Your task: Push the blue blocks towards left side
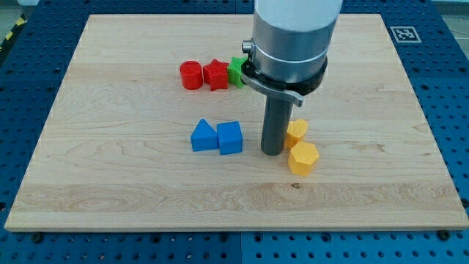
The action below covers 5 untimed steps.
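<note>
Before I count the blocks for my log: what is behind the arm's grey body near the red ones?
A green block peeks out beside the red star and red cylinder. Its right part is covered by the arm, so its shape, and anything further behind, cannot be seen.

Single camera, high and angled down from the view's bottom edge, wooden board [110, 183] nearly whole in frame (arm's upper part cropped).
</note>
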Tool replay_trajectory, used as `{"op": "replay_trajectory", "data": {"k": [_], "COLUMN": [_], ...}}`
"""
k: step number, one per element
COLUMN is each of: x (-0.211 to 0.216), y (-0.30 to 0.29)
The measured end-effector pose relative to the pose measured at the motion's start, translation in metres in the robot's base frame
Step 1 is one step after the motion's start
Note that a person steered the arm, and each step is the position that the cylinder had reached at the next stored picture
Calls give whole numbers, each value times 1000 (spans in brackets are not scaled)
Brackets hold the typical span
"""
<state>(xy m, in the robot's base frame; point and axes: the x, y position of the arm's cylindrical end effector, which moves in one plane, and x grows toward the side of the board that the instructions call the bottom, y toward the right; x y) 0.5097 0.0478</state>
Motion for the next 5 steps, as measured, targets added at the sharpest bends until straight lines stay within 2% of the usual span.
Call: {"op": "replay_trajectory", "data": {"k": [2,3,5], "x": [-17,-40,-51], "y": [-13,-20,-29]}}
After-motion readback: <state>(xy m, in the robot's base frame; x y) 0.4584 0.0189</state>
